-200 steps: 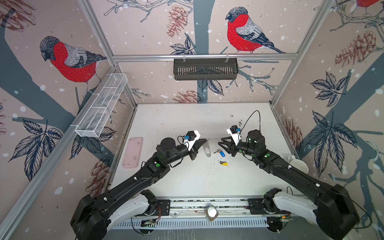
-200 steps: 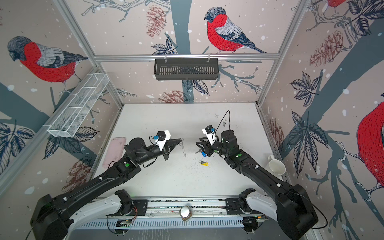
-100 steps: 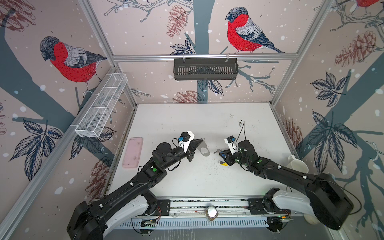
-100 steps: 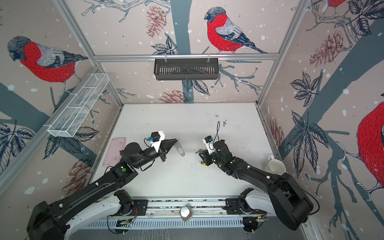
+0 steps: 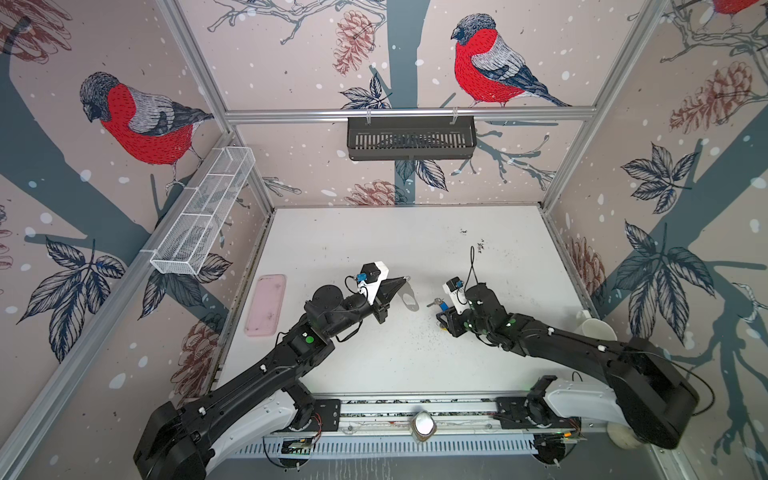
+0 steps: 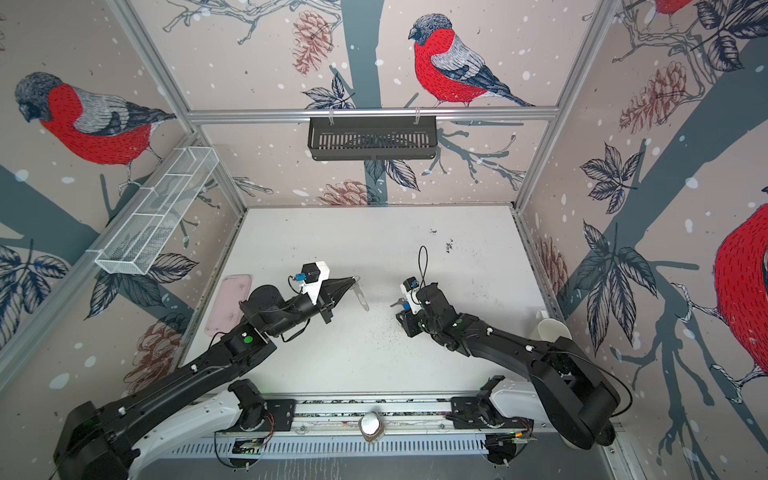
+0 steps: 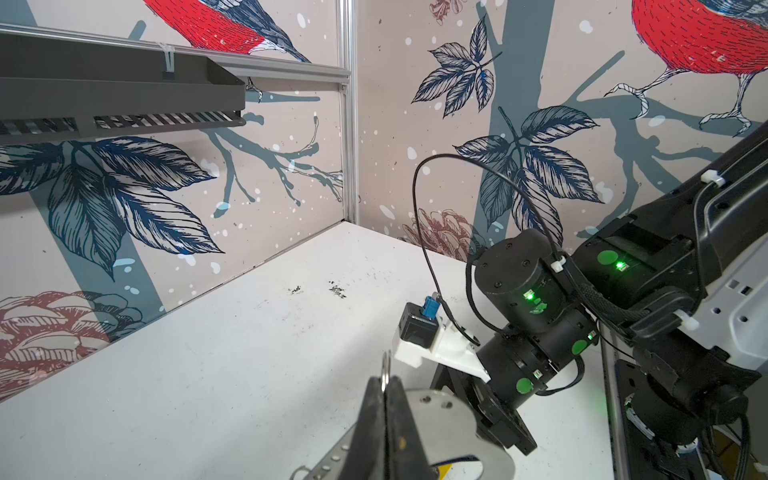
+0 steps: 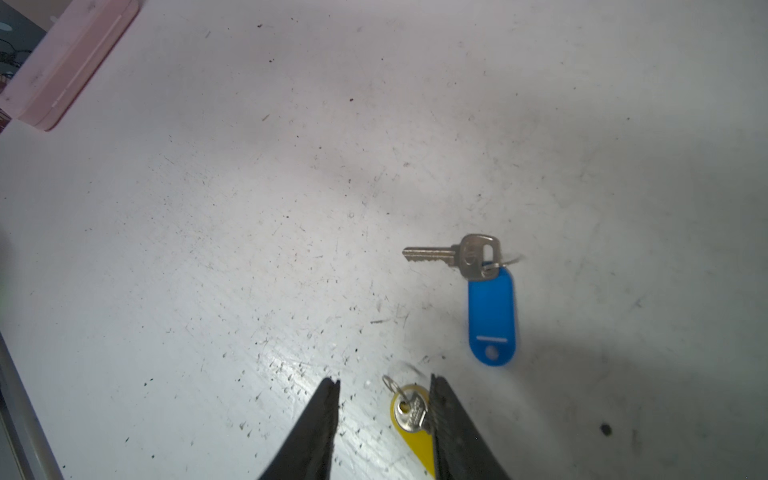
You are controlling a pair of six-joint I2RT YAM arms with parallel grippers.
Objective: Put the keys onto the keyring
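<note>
left claw [image 7: 385, 382] pinching keyring [image 7: 444, 419]; right claw [image 8: 384, 380] – ajar

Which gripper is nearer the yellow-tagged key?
Right. The right gripper, jaws open, straddles the yellow-tagged key on the table; the left gripper, shut on the keyring, is well apart from it.

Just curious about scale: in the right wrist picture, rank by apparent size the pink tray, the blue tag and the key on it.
1. pink tray, though only a corner shows.
2. blue tag.
3. key: as long as the tag, but slimmer, so nearly a tie.
</note>
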